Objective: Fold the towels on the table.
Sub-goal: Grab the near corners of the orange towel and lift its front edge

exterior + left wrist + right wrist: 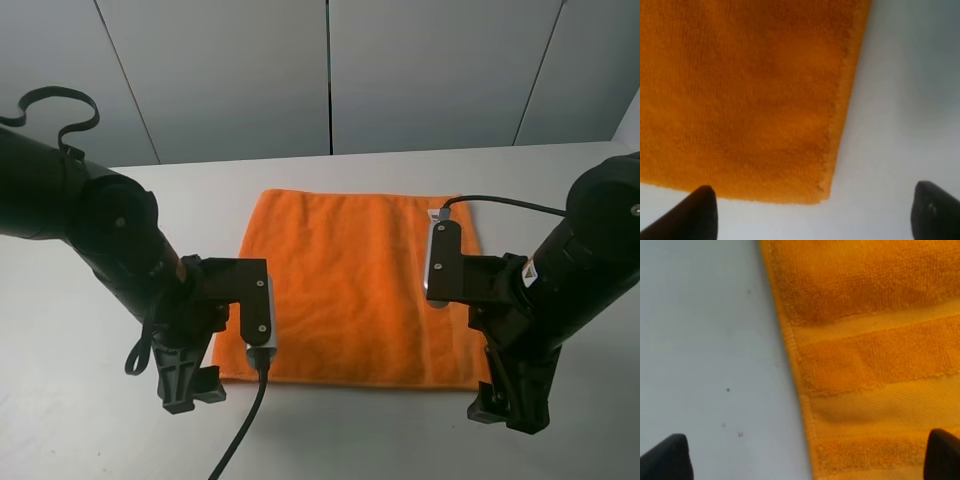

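Black left gripper (816, 214): jaws stand wide apart and grip nothing. It hangs just over the towel's (350, 290) near left corner, with that corner and bare table below the gap.
Black right gripper (805, 458): jaws are just as wide and also empty. It hangs over the towel's near edge close to its right corner, one tip on the cloth side and the other on the bare table side.
Towel: bright orange terry, roughly square, spread flat. It lies about midway between the table's (300, 170) left and right edges, between the two arms. Its far edge runs parallel with the table's far edge and stops well short of it. Smooth woven bands cross the cloth beside the hem under the right gripper.
Table: plain white and smooth, with a few small dark specks just beside the towel's near edge.
Arms: both black, reaching in from the left and right edges and bent down toward the towel's near corners.
Cables: a black one (240, 430) trails from the left wrist toward the near edge. Another (500, 201) arcs over the towel's far right corner to the right arm.
Wall (230, 70): grey panels behind the far edge.
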`<state>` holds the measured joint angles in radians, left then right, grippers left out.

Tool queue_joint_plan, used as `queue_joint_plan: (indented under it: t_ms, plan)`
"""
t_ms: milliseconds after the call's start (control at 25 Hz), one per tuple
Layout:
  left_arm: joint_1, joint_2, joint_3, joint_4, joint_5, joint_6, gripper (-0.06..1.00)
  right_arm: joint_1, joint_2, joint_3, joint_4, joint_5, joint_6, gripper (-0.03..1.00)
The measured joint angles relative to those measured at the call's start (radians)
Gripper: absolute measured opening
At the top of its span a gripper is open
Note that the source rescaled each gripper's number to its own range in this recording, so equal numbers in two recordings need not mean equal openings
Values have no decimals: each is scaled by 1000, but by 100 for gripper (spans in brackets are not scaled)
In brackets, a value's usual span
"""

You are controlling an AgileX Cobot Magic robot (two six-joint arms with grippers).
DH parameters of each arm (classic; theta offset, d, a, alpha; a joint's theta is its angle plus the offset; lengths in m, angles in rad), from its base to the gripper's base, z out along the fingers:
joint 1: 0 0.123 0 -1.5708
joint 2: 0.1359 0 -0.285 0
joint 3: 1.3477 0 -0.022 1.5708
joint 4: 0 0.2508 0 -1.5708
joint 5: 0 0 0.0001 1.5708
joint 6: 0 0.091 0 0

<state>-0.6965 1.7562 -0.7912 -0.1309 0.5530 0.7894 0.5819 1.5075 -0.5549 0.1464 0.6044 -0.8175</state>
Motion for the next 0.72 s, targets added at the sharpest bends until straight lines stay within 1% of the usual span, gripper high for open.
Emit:
queue_joint_plan:
  t_ms: [240, 360, 480, 600, 720]
  plan:
    - [-33, 16, 0, 14, -2, -40, 98, 5, 43, 0, 2, -5, -6, 100]
    - [-38, 44, 0, 20, -4, -69, 98, 46, 88, 0, -12, -2, -6, 100]
    - [-38, 53, 0, 31, -19, -80, 98, 80, 98, 0, -60, -14, 35, 100]
    - [-40, 53, 0, 39, -31, -84, 98, 82, 100, 0, -146, -25, 109, 100]
    - [-49, 53, 0, 83, -57, -129, 98, 84, 102, 2, -182, -39, 140, 100]
